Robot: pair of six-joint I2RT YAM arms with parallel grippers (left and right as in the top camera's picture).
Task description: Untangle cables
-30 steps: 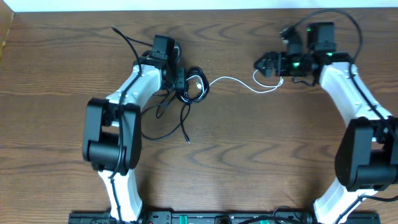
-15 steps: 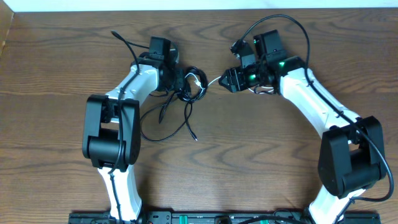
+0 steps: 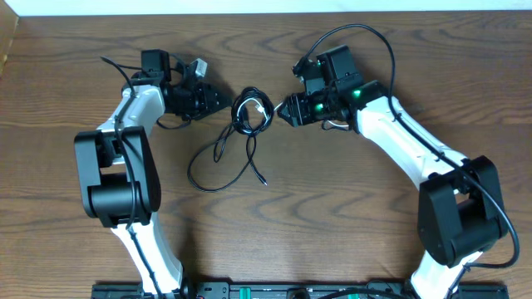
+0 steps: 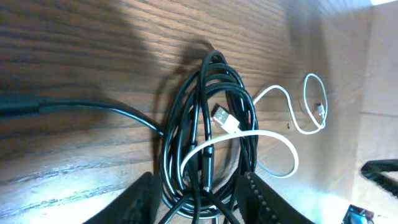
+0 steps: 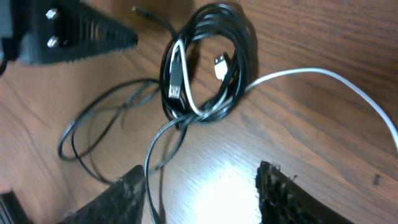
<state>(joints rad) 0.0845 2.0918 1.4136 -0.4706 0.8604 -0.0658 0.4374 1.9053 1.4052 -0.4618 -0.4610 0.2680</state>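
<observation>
The cables lie tangled in mid-table. Two black cords form a coil (image 3: 252,112), and loose black loops (image 3: 218,162) trail from it toward the front. A white cord (image 4: 273,140) threads through the coil (image 4: 208,140), its flat plug (image 4: 225,118) resting on top. My left gripper (image 3: 224,100) is just left of the coil and open; coil strands lie between its fingertips in the left wrist view (image 4: 199,199). My right gripper (image 3: 284,110) is just right of the coil and open over the cords. The white cord (image 5: 311,74) runs off to its right.
The table's far edge (image 3: 266,13) meets a white strip at the back. Thick black wires (image 3: 357,33) arch over the right arm. A black rail (image 3: 249,291) runs along the front edge. My left gripper's fingertip (image 5: 93,34) shows in the right wrist view.
My right arm swung in from the far right to the coil, its jaws narrowing. My left gripper pulled back left off the coil. The white cord is now partly hidden under my right gripper.
</observation>
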